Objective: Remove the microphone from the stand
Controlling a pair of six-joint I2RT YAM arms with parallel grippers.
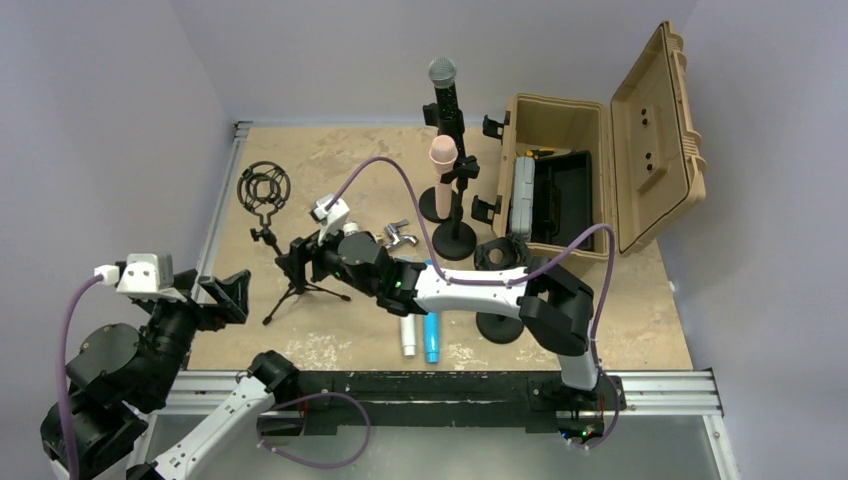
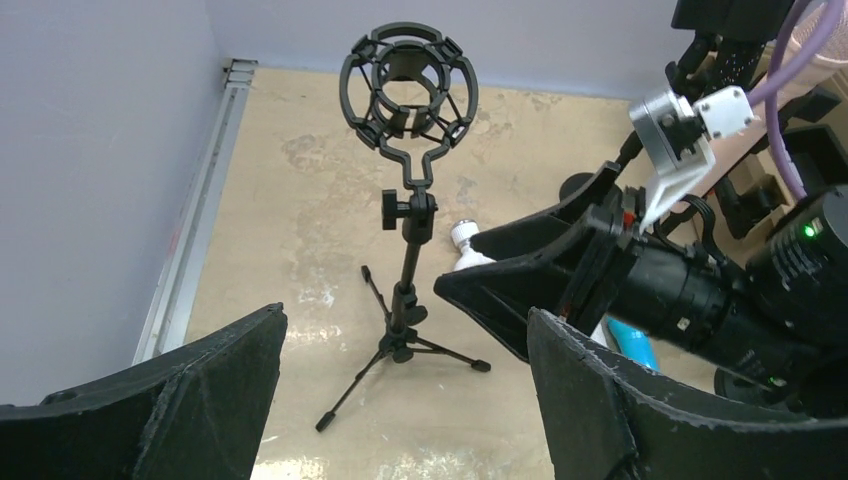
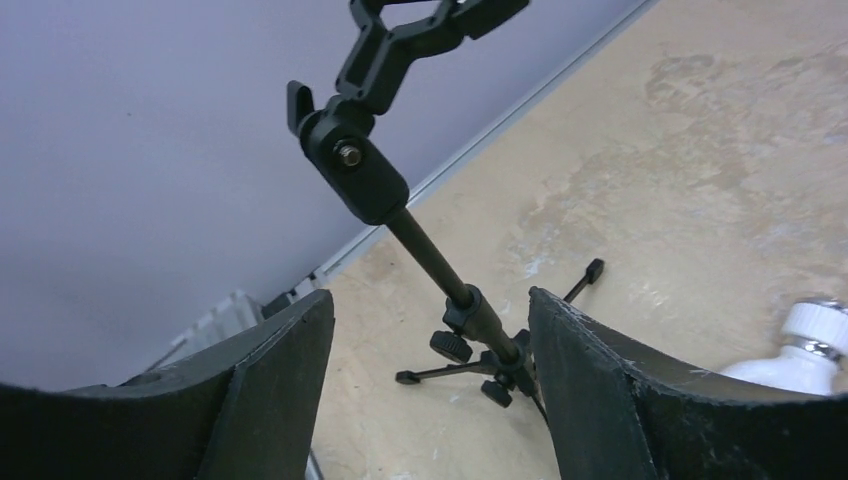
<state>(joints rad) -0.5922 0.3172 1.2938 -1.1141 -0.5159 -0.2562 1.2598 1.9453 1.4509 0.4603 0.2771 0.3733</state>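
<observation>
The right gripper is seen spread wide and empty, the stand framed just ahead of its fingertips (not touched), a white bottle-like object laid just beside it, the left gripper likewise held agape, empty.

a robotics lab: bare grey walls, rail-edged test table.

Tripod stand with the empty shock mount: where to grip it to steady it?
Probably the straight pole between swivel joint and leg hub, coming level from the side of the right gripper. It's the only plain round section; the shock mount is open cage, the legs low and splayed.
</observation>
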